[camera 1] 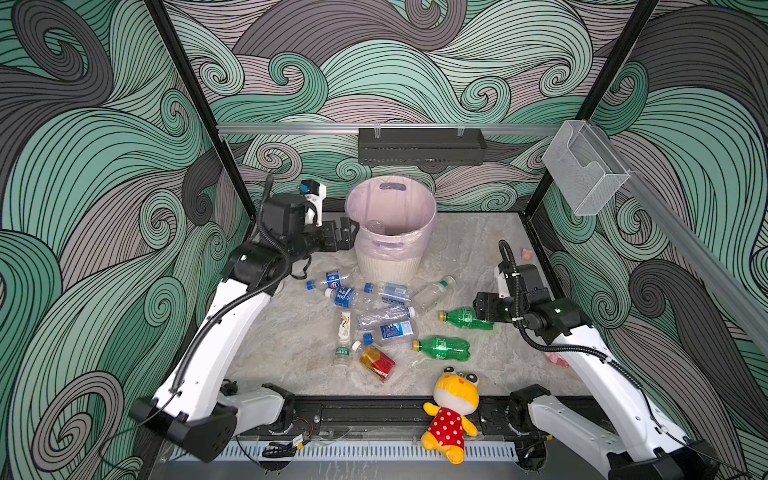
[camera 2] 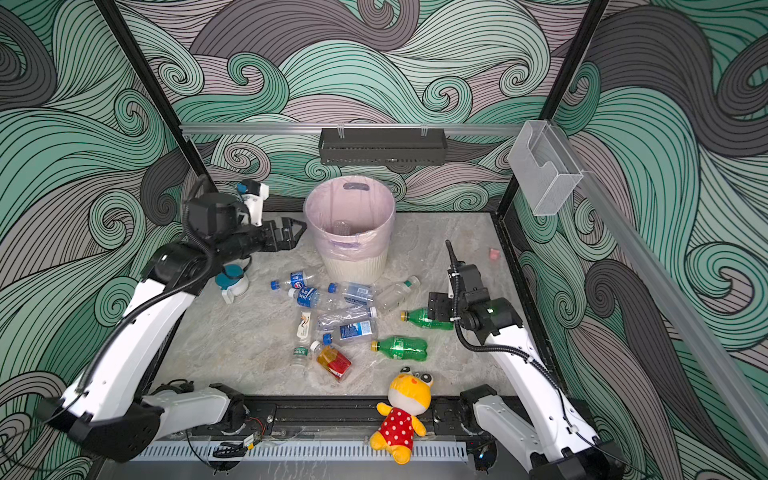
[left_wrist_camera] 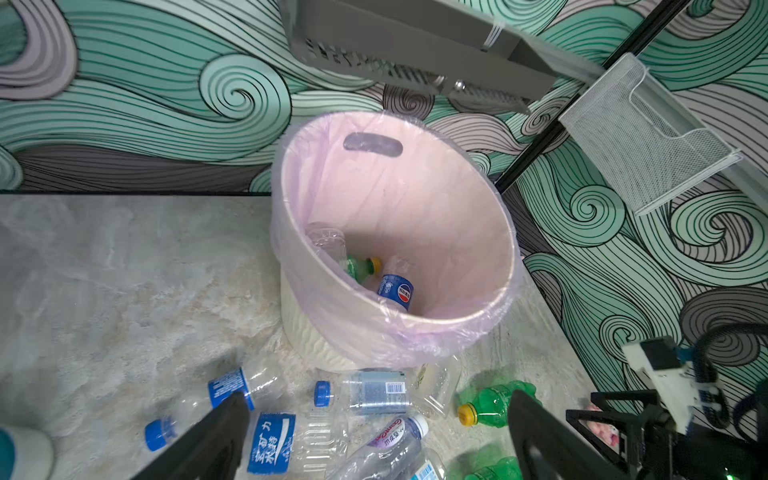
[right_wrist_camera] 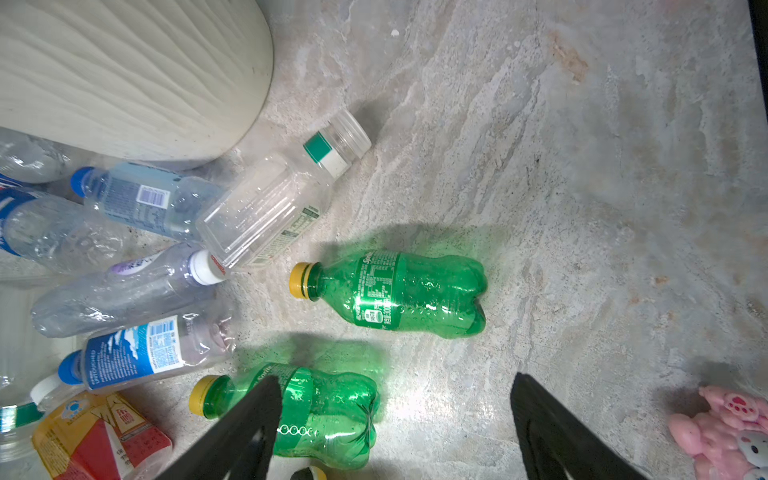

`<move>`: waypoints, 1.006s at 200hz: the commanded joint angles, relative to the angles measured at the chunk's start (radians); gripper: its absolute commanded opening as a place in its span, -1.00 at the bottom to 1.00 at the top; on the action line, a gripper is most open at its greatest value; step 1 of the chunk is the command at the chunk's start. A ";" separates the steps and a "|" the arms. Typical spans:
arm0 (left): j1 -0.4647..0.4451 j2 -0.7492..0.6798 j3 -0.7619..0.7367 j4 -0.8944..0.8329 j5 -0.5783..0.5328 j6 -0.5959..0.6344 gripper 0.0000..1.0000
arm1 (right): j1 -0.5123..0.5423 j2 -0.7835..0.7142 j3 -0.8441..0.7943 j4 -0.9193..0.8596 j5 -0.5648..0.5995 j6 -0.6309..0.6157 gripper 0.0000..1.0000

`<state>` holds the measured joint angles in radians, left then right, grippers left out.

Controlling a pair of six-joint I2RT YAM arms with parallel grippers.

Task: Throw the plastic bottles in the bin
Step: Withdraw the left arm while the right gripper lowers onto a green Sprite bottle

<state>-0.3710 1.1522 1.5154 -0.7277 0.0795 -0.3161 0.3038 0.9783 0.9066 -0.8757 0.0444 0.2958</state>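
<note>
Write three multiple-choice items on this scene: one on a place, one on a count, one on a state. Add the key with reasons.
1. Where is the plush toy? A in a wall box; B at the table's near edge; C on a shelf.
2. How many green bottles lie on the table? A one; B two; C four.
3. The left end effector is: A shut on a bottle; B shut on a cup; C open and empty.
Key: 1 B, it lies at the front, far from the bin; 2 B, both top views show two; 3 C, its fingers stand apart beside the bin, nothing between.
</note>
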 commanded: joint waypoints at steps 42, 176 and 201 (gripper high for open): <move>0.006 -0.352 -0.359 -0.182 -0.235 -0.003 0.97 | 0.033 0.103 0.098 0.050 -0.237 -0.359 0.68; 0.006 -0.496 -0.510 -0.161 -0.252 0.009 0.97 | 0.044 0.404 0.022 0.127 -0.106 -0.966 0.75; 0.007 -0.490 -0.510 -0.150 -0.254 0.010 0.97 | 0.032 0.454 0.018 0.136 -0.096 -0.968 0.72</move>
<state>-0.3691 0.6533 1.0088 -0.8955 -0.1650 -0.3141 0.3473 1.4040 0.9333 -0.7662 -0.0658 -0.6247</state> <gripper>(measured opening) 0.986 0.866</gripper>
